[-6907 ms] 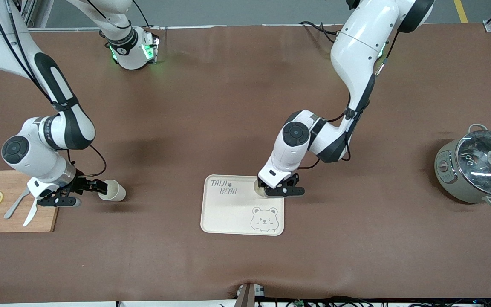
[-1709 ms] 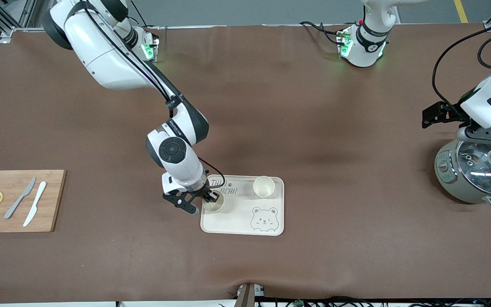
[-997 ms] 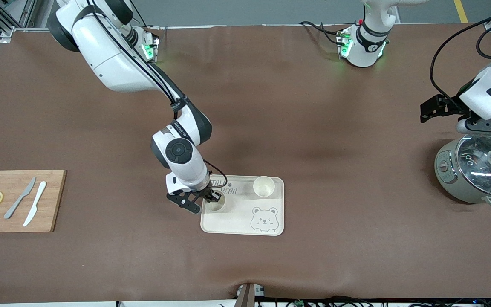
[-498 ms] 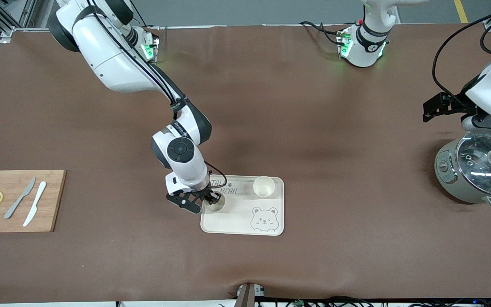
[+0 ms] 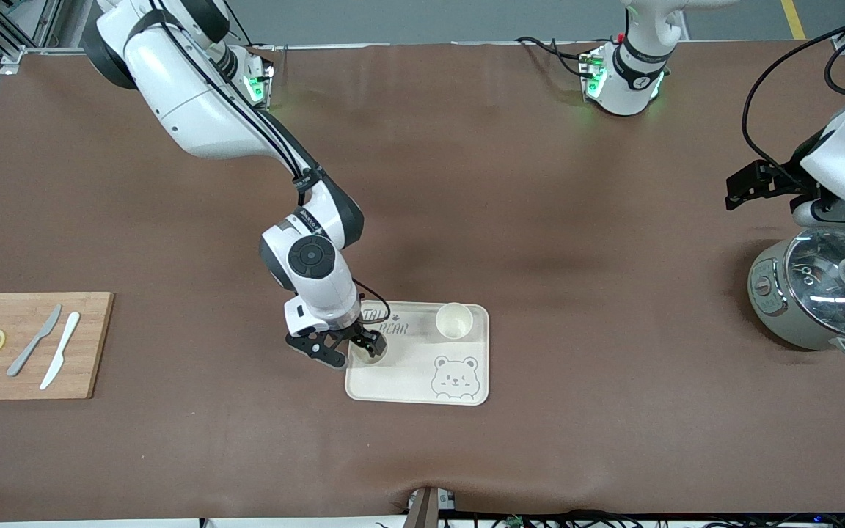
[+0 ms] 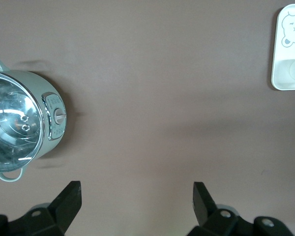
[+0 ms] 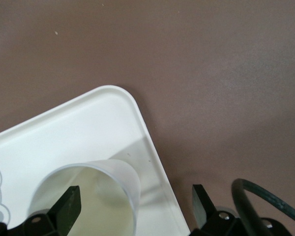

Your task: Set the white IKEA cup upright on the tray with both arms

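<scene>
Cream tray (image 5: 422, 381), bear face and lettering, lower centre of frame. Two white cups upright on it: one (image 5: 454, 320) upper corner, other (image 5: 371, 350) at tray's edge.

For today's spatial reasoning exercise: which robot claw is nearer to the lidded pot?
Left. The left claw hangs just above the lidded pot, open. The right claw is over the tray, open around a white cup.

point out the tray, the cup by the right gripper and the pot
tray (image 5: 408, 374), front view, bare floor beside the bear face
cup by the right gripper (image 7: 115, 189), right wrist view, outer wall under the rim
pot (image 5: 829, 282), front view, glass lid
</scene>
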Motion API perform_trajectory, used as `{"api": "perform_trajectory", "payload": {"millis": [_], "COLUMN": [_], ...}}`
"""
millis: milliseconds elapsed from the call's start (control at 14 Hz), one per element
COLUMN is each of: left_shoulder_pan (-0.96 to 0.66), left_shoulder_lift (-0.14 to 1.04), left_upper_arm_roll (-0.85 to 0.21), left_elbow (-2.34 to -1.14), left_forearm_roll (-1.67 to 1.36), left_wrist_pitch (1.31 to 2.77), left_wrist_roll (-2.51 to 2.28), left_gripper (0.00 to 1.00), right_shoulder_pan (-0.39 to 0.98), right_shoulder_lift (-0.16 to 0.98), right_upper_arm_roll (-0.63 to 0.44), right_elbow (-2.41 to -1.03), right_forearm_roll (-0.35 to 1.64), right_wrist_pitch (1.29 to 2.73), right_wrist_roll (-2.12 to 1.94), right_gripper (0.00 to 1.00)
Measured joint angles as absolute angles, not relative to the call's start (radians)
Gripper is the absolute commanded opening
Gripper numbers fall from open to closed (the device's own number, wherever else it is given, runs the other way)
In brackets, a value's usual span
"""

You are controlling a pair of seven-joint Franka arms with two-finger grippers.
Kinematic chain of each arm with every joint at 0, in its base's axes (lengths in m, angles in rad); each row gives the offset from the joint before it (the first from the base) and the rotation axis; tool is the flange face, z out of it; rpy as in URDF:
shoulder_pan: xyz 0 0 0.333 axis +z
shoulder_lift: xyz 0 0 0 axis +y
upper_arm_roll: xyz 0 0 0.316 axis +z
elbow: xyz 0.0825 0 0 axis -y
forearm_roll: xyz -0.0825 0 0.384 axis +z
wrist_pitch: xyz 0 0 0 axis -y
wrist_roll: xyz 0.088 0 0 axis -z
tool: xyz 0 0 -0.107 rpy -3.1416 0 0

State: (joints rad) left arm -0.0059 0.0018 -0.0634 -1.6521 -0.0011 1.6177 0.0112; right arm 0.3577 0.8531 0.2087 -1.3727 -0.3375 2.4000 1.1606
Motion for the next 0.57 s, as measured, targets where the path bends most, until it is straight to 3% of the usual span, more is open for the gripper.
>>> {"api": "perform_trajectory", "payload": {"millis": [285,570], "left_shoulder_pan": [-0.004,-0.004], "left_shoulder_lift": [0.004,0.005], "left_upper_arm_roll": [-0.063,-0.063], "left_elbow": [-1.653,-1.654], "left_forearm_roll": [-0.001,-0.001], "left_wrist_pitch": [1.616,1.616], "left_wrist_roll": [0.012,0.013], "left_gripper": [1.0,1.0], "right_shoulder_pan": [0.358,0.358], "right_shoulder_lift": [0.825,0.727], "right_upper_arm_roll": [0.219,0.231], "right_elbow": [-1.35,-1.336], "right_forearm_roll": [-0.337,-0.275], "right_wrist_pitch": [2.326,2.175], "right_wrist_roll": [1.161,1.151], "right_gripper": [1.0,1.0]}}
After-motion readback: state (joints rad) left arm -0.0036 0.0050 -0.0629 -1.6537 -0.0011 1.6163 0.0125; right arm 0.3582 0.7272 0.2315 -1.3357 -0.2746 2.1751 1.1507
